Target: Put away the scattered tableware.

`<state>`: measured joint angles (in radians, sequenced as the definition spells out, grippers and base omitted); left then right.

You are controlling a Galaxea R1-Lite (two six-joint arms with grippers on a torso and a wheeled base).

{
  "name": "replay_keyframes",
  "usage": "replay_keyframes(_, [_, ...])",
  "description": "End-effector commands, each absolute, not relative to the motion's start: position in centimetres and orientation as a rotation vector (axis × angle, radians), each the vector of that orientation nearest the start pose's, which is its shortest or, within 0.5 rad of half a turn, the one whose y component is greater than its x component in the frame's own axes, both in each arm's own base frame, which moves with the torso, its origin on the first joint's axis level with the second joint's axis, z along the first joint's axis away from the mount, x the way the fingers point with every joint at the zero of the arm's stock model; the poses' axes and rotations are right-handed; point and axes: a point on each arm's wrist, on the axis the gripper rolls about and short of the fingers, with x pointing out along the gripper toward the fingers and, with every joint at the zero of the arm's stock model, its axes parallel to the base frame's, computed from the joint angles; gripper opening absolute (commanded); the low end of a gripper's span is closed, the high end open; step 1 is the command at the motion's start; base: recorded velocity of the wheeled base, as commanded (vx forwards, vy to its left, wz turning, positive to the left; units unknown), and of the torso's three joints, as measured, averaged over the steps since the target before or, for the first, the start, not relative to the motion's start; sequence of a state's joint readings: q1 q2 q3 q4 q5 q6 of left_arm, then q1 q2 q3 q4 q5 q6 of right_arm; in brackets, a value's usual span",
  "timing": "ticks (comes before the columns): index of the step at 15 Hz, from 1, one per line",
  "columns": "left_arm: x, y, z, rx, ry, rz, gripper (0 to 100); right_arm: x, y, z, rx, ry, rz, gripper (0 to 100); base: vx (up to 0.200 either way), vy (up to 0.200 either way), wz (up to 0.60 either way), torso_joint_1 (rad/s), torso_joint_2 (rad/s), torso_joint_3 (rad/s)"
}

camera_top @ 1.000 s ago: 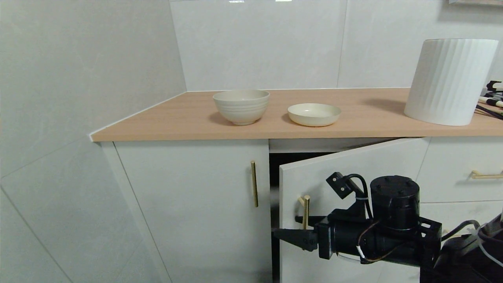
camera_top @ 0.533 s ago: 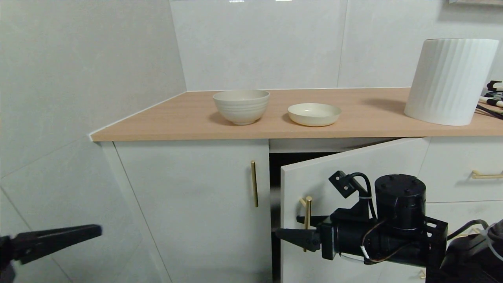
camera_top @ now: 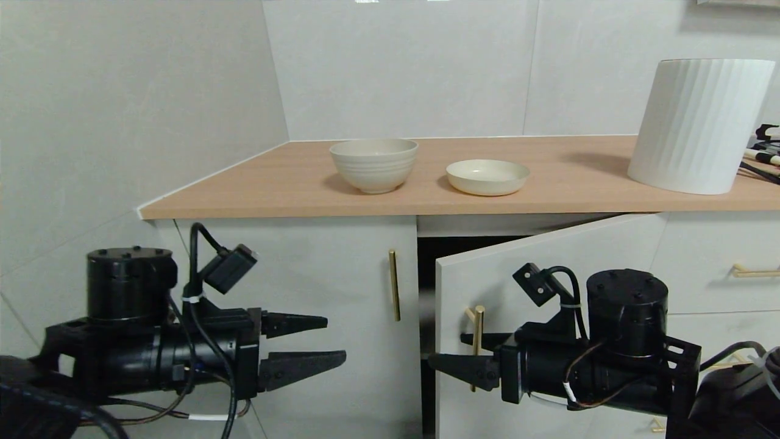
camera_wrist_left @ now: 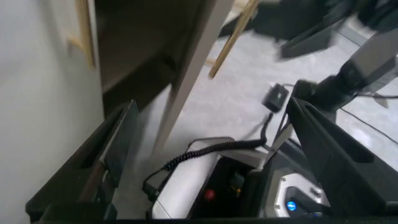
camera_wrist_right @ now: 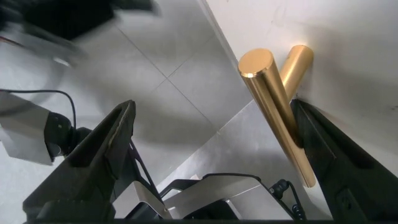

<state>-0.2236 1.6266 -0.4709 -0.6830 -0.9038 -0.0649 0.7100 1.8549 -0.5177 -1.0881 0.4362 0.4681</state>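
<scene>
Brass bar handle (camera_top: 477, 323) on the white cabinet door (camera_top: 548, 256) stood vertical between my right pincer's (camera_top: 446, 350) spread fingers, unclamped. Ribbed cream bowl (camera_top: 374, 164) and shallow cream dish (camera_top: 487, 177) sat above it on the wooden counter (camera_top: 256, 189).

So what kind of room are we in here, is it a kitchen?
Most likely a kitchen. A wooden countertop carries a bowl and a shallow dish. The walls are tiled. Below sit white cabinets with brass handles, one cabinet door ajar.
</scene>
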Motion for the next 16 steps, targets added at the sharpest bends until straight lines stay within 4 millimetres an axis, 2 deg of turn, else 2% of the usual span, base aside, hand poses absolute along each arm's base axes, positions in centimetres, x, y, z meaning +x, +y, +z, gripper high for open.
replay_keyframes(1, [23.9, -7.4, 8.3, -0.276, 0.659, -1.073, 100, 21.8, 20.0, 11.1, 0.377, 0.523, 1.057, 100, 0.000, 0.000, 0.00, 0.000, 0.00, 0.000])
replay_keyframes(3, [24.2, -7.8, 8.5, -0.300, 0.651, -1.072, 100, 21.8, 20.0, 10.8, 0.375, 0.532, 1.055, 100, 0.000, 0.000, 0.00, 0.000, 0.00, 0.000])
replay_keyframes(4, [24.4, -8.3, 8.9, -0.314, 0.650, -1.086, 0, 21.8, 20.1, 10.7, 0.375, 0.534, 1.056, 100, 0.000, 0.000, 0.00, 0.000, 0.00, 0.000])
replay_keyframes(8, [26.5, -10.5, 9.6, -0.309, 0.596, -1.124, 0, 21.8, 20.0, 10.8, 0.375, 0.533, 1.057, 100, 0.000, 0.000, 0.00, 0.000, 0.00, 0.000])
replay_keyframes(9, [26.5, -10.5, 9.6, -0.309, 0.596, -1.124, 0, 21.8, 20.0, 10.8, 0.375, 0.533, 1.057, 100, 0.000, 0.000, 0.00, 0.000, 0.00, 0.000])
replay_keyframes(11, [29.2, -13.7, 6.5, -0.286, 0.597, -1.177, 0, 21.9, 20.1, 10.5, 0.373, 0.544, 1.054, 100, 0.000, 0.000, 0.00, 0.000, 0.00, 0.000])
replay_keyframes(13, [30.8, -15.9, 5.0, -0.304, 0.541, -1.143, 0, 21.9, 20.1, 10.5, 0.374, 0.544, 1.054, 100, 0.000, 0.000, 0.00, 0.000, 0.00, 0.000])
replay_keyframes(14, [31.2, -16.9, 4.4, -0.321, 0.524, -1.120, 0, 21.8, 20.0, 10.4, 0.372, 0.546, 1.053, 100, 0.000, 0.000, 0.00, 0.000, 0.00, 0.000])
replay_keyframes(15, [31.2, -16.9, 4.4, -0.321, 0.524, -1.120, 0, 21.8, 20.0, 10.4, 0.372, 0.546, 1.053, 100, 0.000, 0.000, 0.00, 0.000, 0.00, 0.000])
replay_keyframes(16, [31.7, -18.4, 3.1, -0.337, 0.508, -1.115, 0, 21.6, 19.9, 10.4, 0.371, 0.550, 1.055, 100, 0.000, 0.000, 0.00, 0.000, 0.00, 0.000])
